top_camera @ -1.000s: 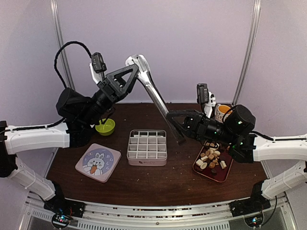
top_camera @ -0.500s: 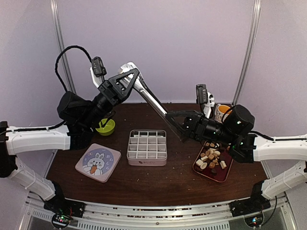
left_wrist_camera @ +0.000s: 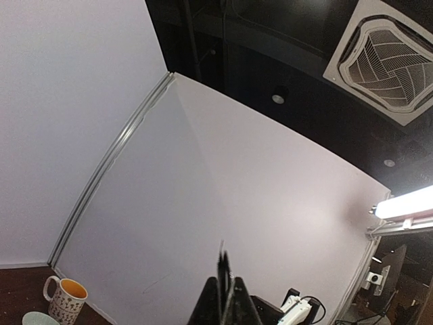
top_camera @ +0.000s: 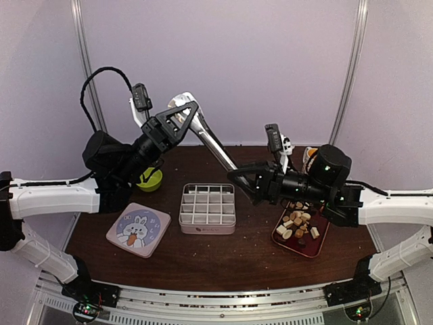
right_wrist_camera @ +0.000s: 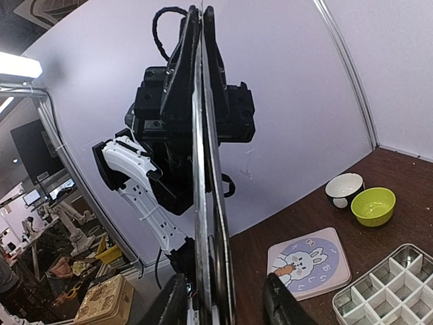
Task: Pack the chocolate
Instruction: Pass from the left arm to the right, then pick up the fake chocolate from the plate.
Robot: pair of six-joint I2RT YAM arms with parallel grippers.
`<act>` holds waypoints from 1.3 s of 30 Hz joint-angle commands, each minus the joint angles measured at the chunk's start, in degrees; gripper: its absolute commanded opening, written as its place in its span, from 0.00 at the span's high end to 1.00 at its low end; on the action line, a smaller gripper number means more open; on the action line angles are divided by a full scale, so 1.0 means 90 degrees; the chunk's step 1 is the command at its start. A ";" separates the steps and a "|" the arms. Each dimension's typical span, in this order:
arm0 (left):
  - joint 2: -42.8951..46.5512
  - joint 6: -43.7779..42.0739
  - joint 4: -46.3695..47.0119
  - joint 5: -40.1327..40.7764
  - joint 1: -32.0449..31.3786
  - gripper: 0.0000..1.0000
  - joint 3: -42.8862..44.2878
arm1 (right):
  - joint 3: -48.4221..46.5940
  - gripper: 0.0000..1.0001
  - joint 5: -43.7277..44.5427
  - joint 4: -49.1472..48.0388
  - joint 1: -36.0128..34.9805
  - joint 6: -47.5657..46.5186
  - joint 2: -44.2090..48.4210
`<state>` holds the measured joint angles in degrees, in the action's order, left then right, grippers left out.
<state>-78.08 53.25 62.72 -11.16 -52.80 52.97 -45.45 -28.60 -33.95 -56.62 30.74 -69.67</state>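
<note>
The chocolate [top_camera: 296, 225], blocky cream, tan and dark bits, sits on your red tray [top_camera: 310, 248], right of the white grid box [top_camera: 208, 206]. Shiny metal tongs [top_camera: 215, 143] span above: left claw [top_camera: 184, 115] clamps them, right claw [top_camera: 242, 180] stands parted around them.

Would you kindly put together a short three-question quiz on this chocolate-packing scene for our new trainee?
1. True or false: every compartment of the white grid box looks empty.
2. Where does the chocolate lie? A) in the green bowl, B) on the red tray, C) on the bunny-print lid.
3. What tool do the shut jaws of the left arm hold up above the table?

Key: 1 true; 2 B; 3 the metal tongs.
</note>
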 commanded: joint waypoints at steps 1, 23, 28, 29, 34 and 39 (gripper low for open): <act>0.0151 -0.0007 0.0336 0.0067 0.0053 1.00 0.0071 | -0.0284 0.67 -0.0058 0.0453 -0.0036 -0.0312 -0.0046; 0.0484 0.0047 -0.0050 0.0205 0.0362 0.31 -0.0390 | -0.0207 0.94 0.0329 0.0870 -0.0003 -0.0342 0.0318; 0.1487 -0.0618 -0.1895 0.0337 0.0727 0.19 -0.0782 | -0.0175 0.93 0.1209 0.2118 0.0041 -0.0612 0.0783; 0.1778 -0.0871 -0.2493 0.0517 0.0745 0.17 -0.0809 | -0.0160 0.93 0.1415 0.2411 0.0051 -0.0676 0.0876; 0.2973 -0.2263 -0.5032 0.1408 0.0749 0.13 -0.0659 | -0.0037 0.90 0.2203 0.3635 0.0116 -0.0863 0.1302; 0.3512 -0.3010 -0.6723 0.2023 0.0756 0.12 -0.0371 | -0.0024 0.86 0.3009 0.4795 0.0149 -0.0921 0.1563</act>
<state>-48.01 34.79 18.63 0.86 -46.28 47.22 -46.33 -10.11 -1.39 -55.72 23.75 -57.41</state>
